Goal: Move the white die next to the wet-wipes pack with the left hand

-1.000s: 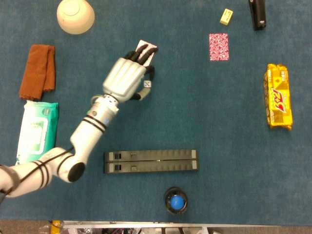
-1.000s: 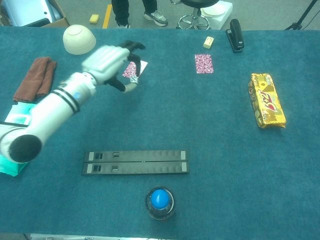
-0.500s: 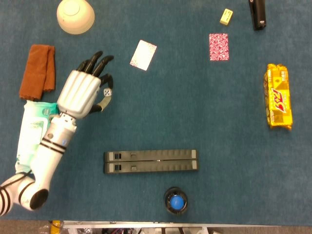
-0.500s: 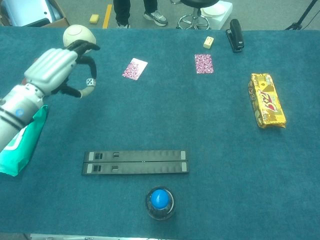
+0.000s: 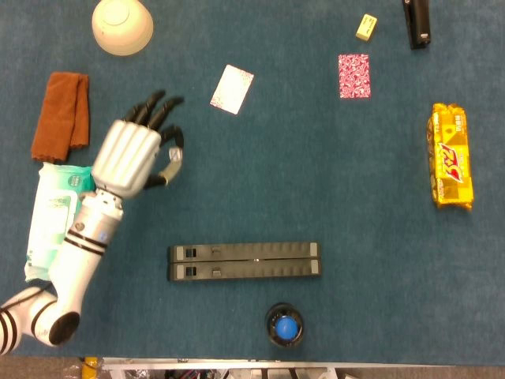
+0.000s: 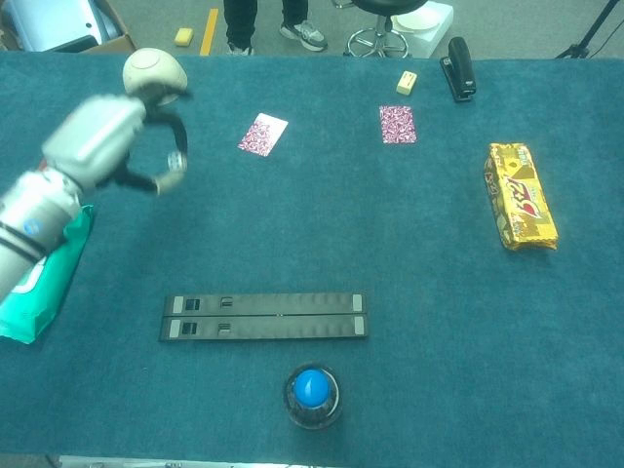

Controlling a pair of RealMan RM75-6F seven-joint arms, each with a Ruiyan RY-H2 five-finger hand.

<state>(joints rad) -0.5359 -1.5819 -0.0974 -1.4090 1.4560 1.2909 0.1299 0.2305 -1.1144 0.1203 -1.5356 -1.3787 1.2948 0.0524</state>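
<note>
White die (image 6: 175,161) is being pinched between thumb and a fingertip of the left hand (image 5: 130,155), other fingers spread, above the worktop (image 5: 331,197) just right of the wet-wipes pack (image 5: 49,217). Right hand is not being shown. Cream bowl (image 5: 121,25) is sitting upside down, contents hidden

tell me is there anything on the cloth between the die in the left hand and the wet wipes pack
Nothing visible. The left hand pinches the white die over bare blue cloth just right of the wet-wipes pack. Only the hand's own forearm crosses the pack. The brown towel lies further back, out of the way.
</note>
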